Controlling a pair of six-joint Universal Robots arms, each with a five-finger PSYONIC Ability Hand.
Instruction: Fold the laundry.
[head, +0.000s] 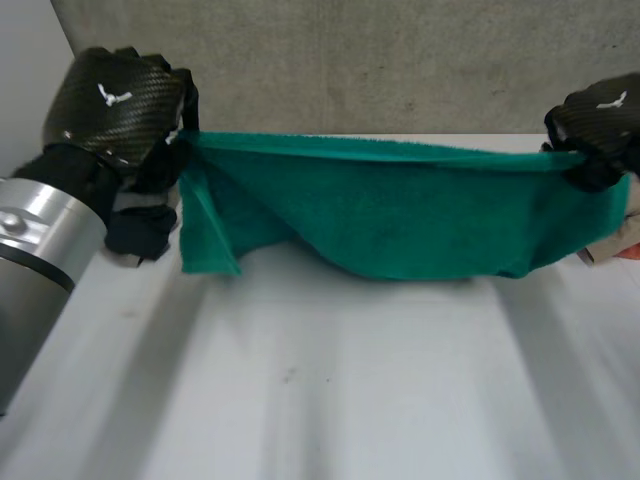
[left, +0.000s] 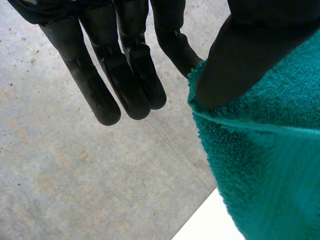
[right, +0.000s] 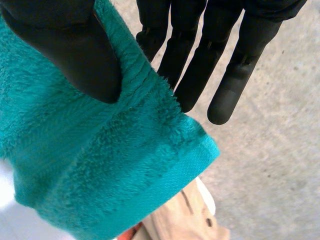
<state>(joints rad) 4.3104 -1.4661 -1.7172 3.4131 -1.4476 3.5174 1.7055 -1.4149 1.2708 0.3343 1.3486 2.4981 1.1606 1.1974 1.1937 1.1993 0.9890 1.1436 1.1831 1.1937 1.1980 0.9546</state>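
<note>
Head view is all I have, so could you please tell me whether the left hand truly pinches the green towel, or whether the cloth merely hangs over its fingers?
Observer: It is pinched. In the left wrist view the left hand clamps the green towel by its top edge between the thumb and one finger. The other fingers are straight and clear of the cloth.
Operator: Thank you. Is the right hand's grip alike?
Observer: Yes. In the right wrist view the right hand presses its thumb onto the towel near a corner, against a finger behind it.
Operator: What lies below that corner?
Observer: A tan item; I cannot tell what it is.
</note>
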